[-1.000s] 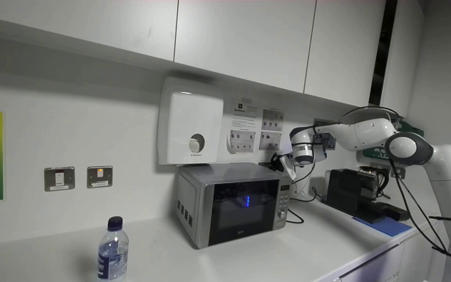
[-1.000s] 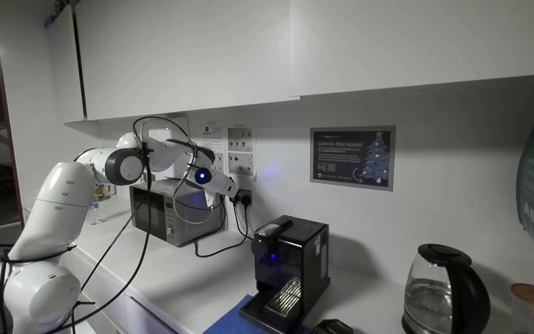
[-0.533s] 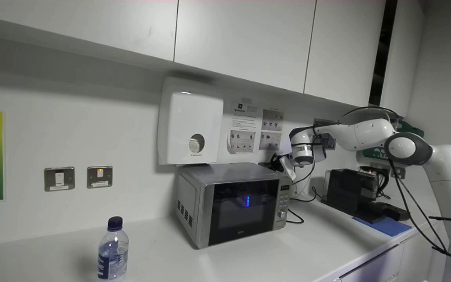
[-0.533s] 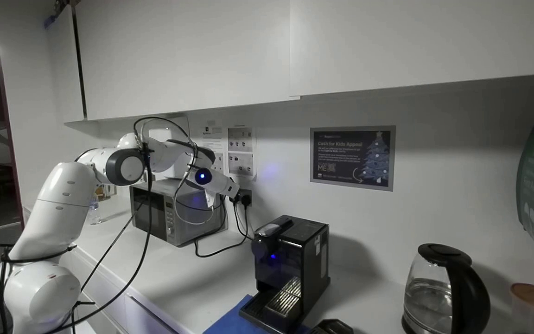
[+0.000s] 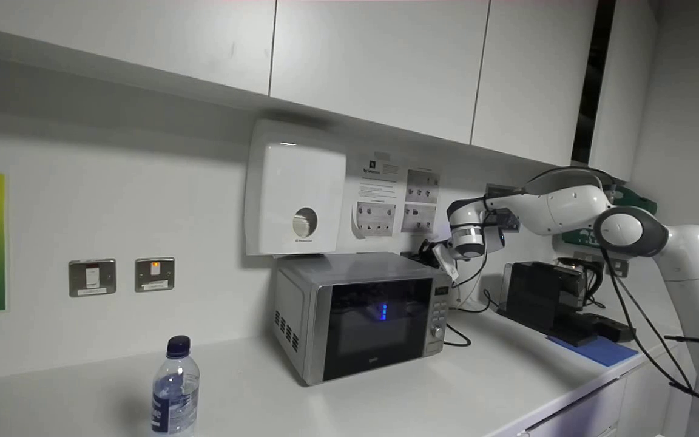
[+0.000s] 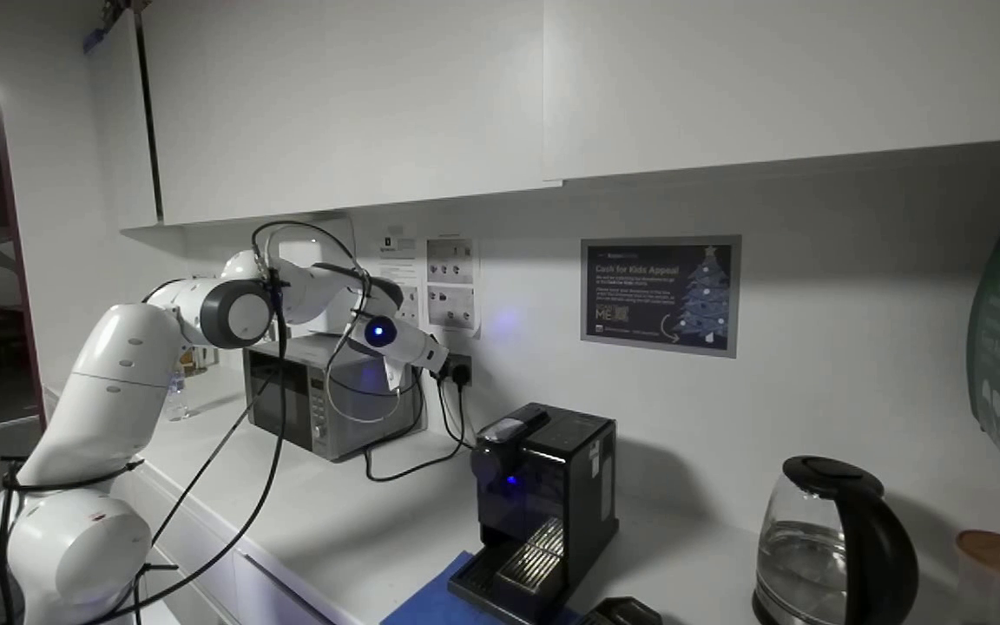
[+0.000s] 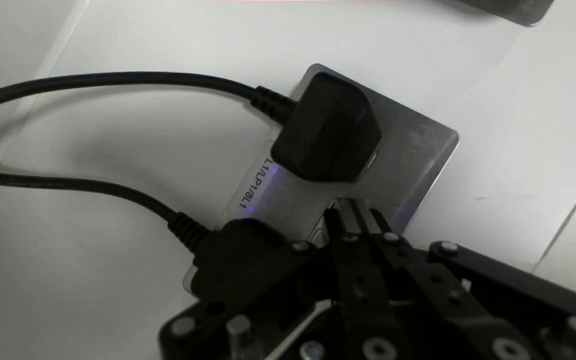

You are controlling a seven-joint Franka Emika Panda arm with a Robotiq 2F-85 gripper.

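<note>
Socket plate (image 7: pixel 413 145) likely stiff, smooth, fixed, offering little to pinch; its black plugs (image 7: pixel 325 127) probably grip best by their rigid bodies, not cords (image 7: pixel 133 78). Plate: dull metal, rounded corners, label (image 7: pixel 257 184) along one edge, on wall (image 6: pixel 535 369) near microwave (image 5: pixel 377 328). Hand (image 7: pixel 352 204): fingers together, holding nothing, tips over plate, contact unclear.

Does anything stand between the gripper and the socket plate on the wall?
Nothing visible does. In the wrist view, the shut gripper points at the socket plate, just below the upper black plug; the lower black plug sits to the left, partly hidden by the gripper. Contact with the plate cannot be judged.
</note>
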